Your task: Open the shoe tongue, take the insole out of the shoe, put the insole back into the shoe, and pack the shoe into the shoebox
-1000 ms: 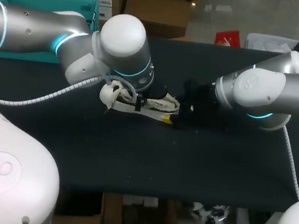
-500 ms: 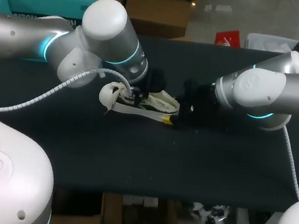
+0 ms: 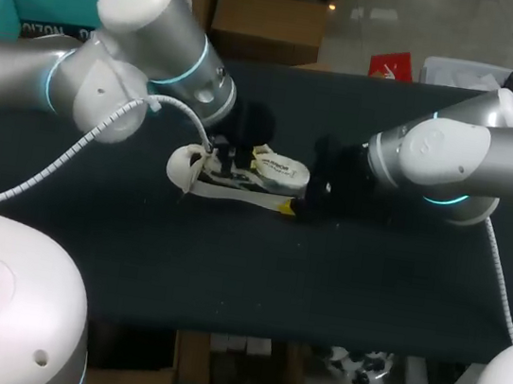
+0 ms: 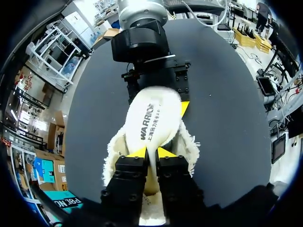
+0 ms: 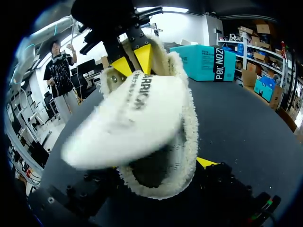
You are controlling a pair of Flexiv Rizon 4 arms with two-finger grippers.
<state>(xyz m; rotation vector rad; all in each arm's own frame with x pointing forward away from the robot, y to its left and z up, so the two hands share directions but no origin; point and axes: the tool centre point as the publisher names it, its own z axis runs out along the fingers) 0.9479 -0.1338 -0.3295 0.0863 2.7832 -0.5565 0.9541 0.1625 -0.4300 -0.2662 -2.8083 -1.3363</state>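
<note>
The low white shoe (image 3: 203,180) with a fleecy lining lies on its sole near the middle of the black table (image 3: 320,287), long axis running left to right. The left arm comes in from the left and hangs over it. The left gripper (image 4: 152,152) points down into the shoe's opening, its yellow tips clenched on the edge of the white insole (image 4: 154,116) - one tip on each face, almost meeting.

The insole stands tilted above the fleecy rim, its printed face up. From the pinched edge it stretches to the right over the shoe, toward the other arm. Whether any part of it sits inside the shoe cannot be told.

The right arm comes in from the right, and the right gripper (image 3: 295,202) sits low on the table at the shoe's right end, right against it. The shoe and the insole cover most of it in every view - whether it is clamped on the shoe or merely resting against it cannot be told.

The teal shoebox (image 3: 34,3) stands at the far left edge of the table, behind the left arm and well apart from the shoe. From the right wrist view it shows beyond the shoe, on the tabletop.
</note>
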